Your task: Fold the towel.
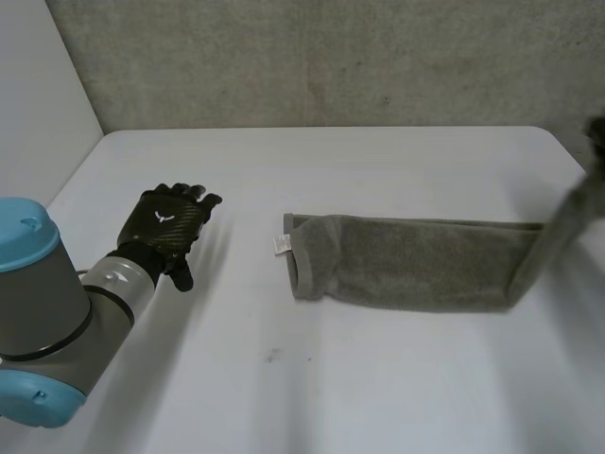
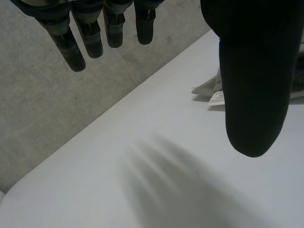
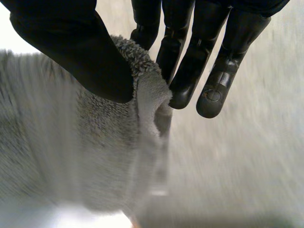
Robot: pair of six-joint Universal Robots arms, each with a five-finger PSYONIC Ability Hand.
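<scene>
Grey towel (image 1: 406, 260): lies across the middle and right of the white worktop (image 1: 312, 378) as a long narrow strip, folded lengthwise. End nearer the left arm: flat on the worktop, slightly rumpled, with a small white label (image 1: 281, 245) sticking out at the corner. Opposite end, by the right edge of the head view: rises off the worktop and slants upward, blurred.

Right robot hand (image 3: 85, 57): pinches that raised end. In the right wrist view, presses the thumb onto the towel's thick hemmed edge, against the nearest finger behind it. Next finger also goes behind the cloth; the farthest reaches straight past it, touching nothing. Rest of the towel hangs below the palm. In the head view, only a dark blur above the raised end.

Left robot hand (image 1: 170, 225): sits palm-down over the left side of the worktop, well apart from the towel, with nothing in it. In the left wrist view, fingers (image 2: 78, 54) straight and a little spread, thumb (image 2: 251, 95) straight too, bare worktop under the palm, the towel's label end just past the thumb. Held clear above the worktop, not touching it.

Behind the worktop: a grey concrete wall (image 1: 312, 57).
</scene>
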